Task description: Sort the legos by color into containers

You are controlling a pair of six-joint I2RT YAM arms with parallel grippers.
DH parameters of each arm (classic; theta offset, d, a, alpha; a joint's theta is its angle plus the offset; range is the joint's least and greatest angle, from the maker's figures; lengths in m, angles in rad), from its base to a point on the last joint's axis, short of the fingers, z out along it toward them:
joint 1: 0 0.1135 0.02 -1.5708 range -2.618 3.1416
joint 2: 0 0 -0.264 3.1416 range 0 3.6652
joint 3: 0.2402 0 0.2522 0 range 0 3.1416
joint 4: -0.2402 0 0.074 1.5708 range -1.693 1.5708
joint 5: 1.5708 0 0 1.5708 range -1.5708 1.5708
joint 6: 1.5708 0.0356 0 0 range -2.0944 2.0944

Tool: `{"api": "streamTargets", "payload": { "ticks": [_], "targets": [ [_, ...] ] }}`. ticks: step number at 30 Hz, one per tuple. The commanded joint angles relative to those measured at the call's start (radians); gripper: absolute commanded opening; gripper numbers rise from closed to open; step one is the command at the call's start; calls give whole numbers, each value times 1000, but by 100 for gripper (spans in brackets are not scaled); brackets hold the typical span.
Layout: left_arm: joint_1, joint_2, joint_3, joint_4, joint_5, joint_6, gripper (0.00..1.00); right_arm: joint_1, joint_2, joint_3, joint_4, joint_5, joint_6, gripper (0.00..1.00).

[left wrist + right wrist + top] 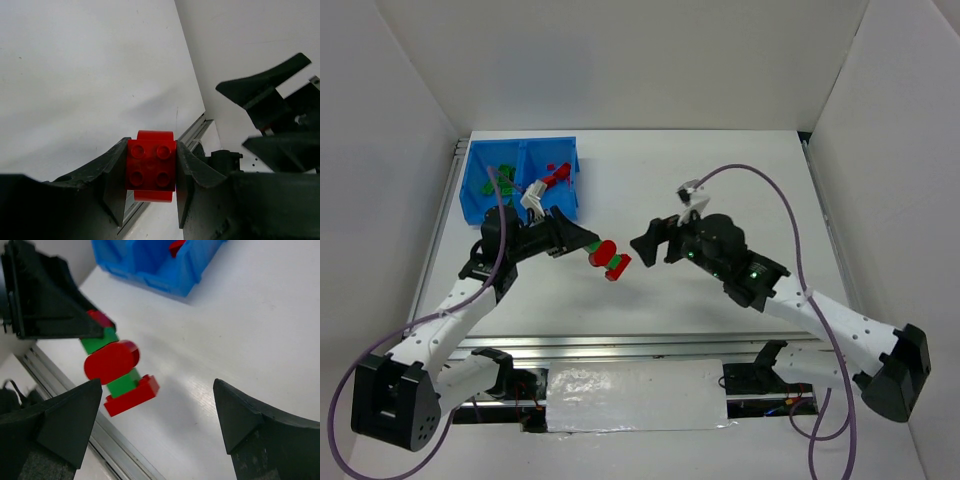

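A joined stack of red and green legos (pixel 609 259) hangs above the table, with my left gripper (pixel 586 244) shut on its near end. In the left wrist view, a red studded brick (pixel 151 167) of that stack fills the gap between the fingers. The right wrist view shows the same lego stack (pixel 117 371) sticking out from the left gripper's finger (pixel 47 302). My right gripper (pixel 655 243) stands open just right of the stack, with nothing between its fingers (pixel 70 417). The blue bin (pixel 478 196) sits at the back left, with green legos (pixel 506 181) in the left container and red legos (pixel 558 175) in the right one.
White walls close in the table on three sides. A metal rail (pixel 620 345) runs along the near edge. In the right wrist view the blue bin (pixel 150 270) lies beyond the stack. The right arm's purple cable (pixel 775 200) loops above the table.
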Motion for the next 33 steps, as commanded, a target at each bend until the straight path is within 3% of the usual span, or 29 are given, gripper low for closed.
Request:
{"api": "streamTargets", "payload": {
  "ticks": [1, 9, 13, 17, 24, 33],
  "targets": [
    [-3, -26, 59, 49, 10, -9, 0, -113, -106, -80, 153, -228, 191, 100],
    [-3, -95, 61, 111, 16, -44, 0, -133, -158, -274, 437, -349, 460, 100],
    [-3, -133, 32, 226, 17, -107, 0, -127, -163, -437, 798, -300, 678, 99],
    [-3, -150, 36, 302, 34, -159, 0, -102, -164, -476, 833, -208, 739, 99],
    [-3, -144, 18, 384, 56, -216, 0, -79, -120, -471, 1027, -289, 695, 100],
    [-5, -124, -5, 511, 85, -297, 0, -62, -36, -373, 925, -246, 710, 100]
  ]
}}
